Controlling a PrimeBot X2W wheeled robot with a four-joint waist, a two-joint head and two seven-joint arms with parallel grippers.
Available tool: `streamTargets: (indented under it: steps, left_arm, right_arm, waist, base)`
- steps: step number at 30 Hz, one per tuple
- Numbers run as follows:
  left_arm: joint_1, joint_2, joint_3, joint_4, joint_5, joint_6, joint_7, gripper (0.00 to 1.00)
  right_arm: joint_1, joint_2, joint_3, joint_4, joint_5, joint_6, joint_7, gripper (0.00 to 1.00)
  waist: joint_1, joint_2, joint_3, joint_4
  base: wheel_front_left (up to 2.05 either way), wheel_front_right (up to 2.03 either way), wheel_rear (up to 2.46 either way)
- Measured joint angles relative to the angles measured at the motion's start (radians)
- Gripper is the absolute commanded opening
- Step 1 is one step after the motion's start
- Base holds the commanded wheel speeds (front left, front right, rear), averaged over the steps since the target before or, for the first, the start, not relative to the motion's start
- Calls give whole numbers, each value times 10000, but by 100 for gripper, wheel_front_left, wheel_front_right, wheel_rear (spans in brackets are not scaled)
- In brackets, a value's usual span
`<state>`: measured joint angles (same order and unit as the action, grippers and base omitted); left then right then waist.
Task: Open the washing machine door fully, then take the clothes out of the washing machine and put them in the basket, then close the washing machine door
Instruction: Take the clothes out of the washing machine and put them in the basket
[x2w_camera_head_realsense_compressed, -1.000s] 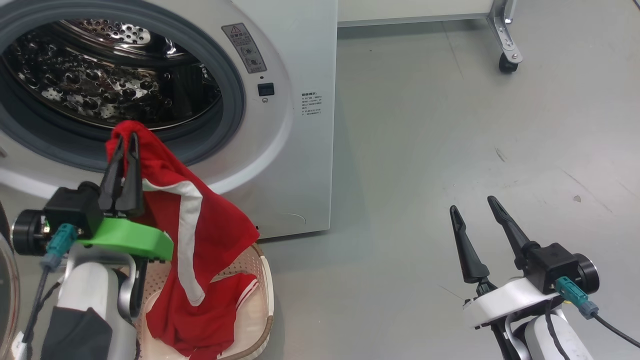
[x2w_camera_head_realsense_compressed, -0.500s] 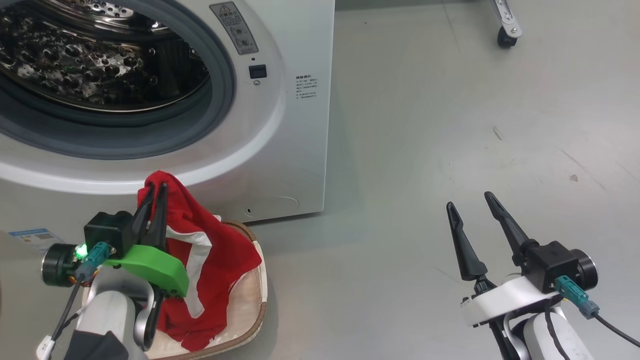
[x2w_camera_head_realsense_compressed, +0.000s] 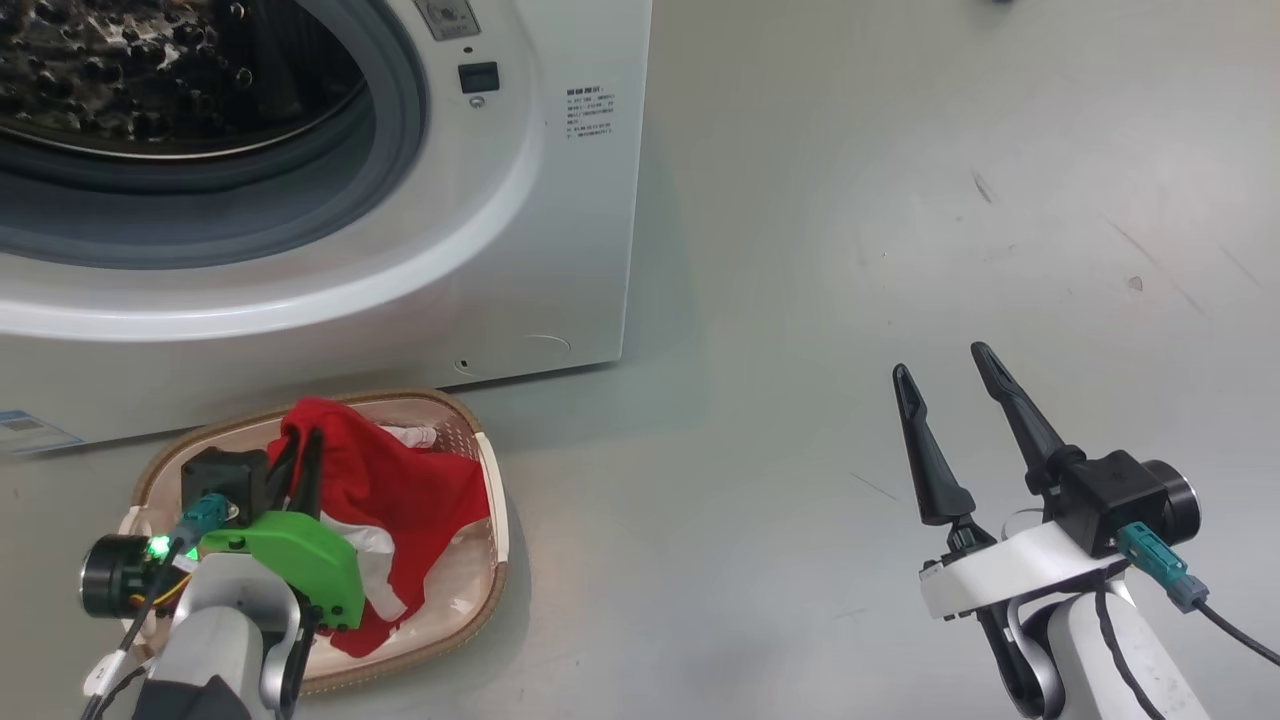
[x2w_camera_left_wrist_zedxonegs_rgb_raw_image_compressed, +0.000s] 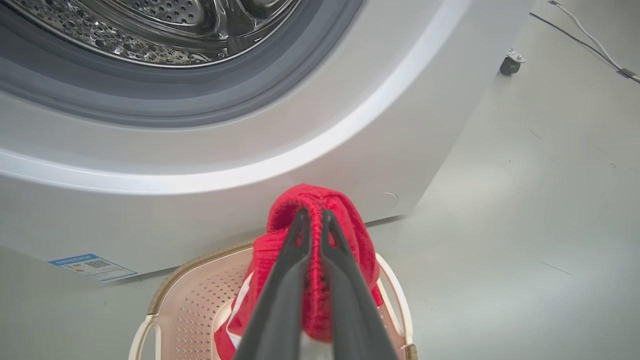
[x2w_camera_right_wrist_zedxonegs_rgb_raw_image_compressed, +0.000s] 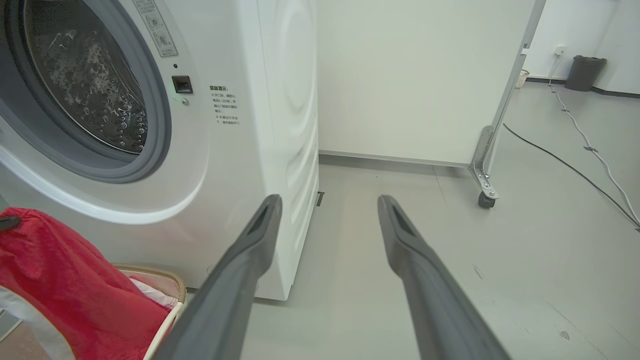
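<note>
The washing machine (x2w_camera_head_realsense_compressed: 560, 250) fills the upper left of the head view, its drum mouth (x2w_camera_head_realsense_compressed: 150, 90) uncovered; the door is out of view. On the floor in front stands the cream basket (x2w_camera_head_realsense_compressed: 490, 500). The red clothes (x2w_camera_head_realsense_compressed: 400, 490) with white stripes lie mostly inside it, one fold still lifted. My left gripper (x2w_camera_head_realsense_compressed: 297, 440) is shut on that fold, just above the basket; the left wrist view shows the fabric (x2w_camera_left_wrist_zedxonegs_rgb_raw_image_compressed: 312, 200) pinched between the fingers (x2w_camera_left_wrist_zedxonegs_rgb_raw_image_compressed: 287, 270). My right gripper (x2w_camera_head_realsense_compressed: 940, 360) stands open over bare floor at the lower right, holding nothing.
A blue label sticker (x2w_camera_head_realsense_compressed: 30, 432) sits low on the machine's front. Grey floor (x2w_camera_head_realsense_compressed: 850, 250) spreads to the right. In the right wrist view a white panel on a castor (x2w_camera_right_wrist_zedxonegs_rgb_raw_image_compressed: 484, 199) stands behind, with cables (x2w_camera_right_wrist_zedxonegs_rgb_raw_image_compressed: 575, 170) and a dark bin (x2w_camera_right_wrist_zedxonegs_rgb_raw_image_compressed: 585, 72) farther off.
My left gripper has come down with the red clothes, from in front of the drum mouth into the basket. The head camera has tilted down. The right gripper has held still.
</note>
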<state>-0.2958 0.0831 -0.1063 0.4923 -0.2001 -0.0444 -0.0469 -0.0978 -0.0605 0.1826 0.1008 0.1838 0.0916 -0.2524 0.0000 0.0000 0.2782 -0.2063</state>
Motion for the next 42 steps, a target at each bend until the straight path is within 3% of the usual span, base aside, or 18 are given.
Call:
streamTargets:
  steps: [12, 19, 42]
  left_arm:
    - [-511, 265, 616, 989, -123, 370, 337, 0]
    - [-630, 713, 1162, 1774, -293, 665, 343, 0]
    - [-1841, 1007, 2040, 4000, -855, 1195, 353, 0]
  right_arm:
    - [-435, 6, 23, -136, -4, 33, 0, 100]
    - [-690, 31, 113, -190, -4, 40, 0, 100]
    - [-1100, 56, -48, -353, -19, 40, -2, 100]
  waist:
    - [0, 0, 1068, -227]
    - [0, 0, 1574, -474]
    - [0, 0, 2854, -739]
  base:
    - [0, 0, 0]
    - [0, 0, 0]
    - [0, 0, 0]
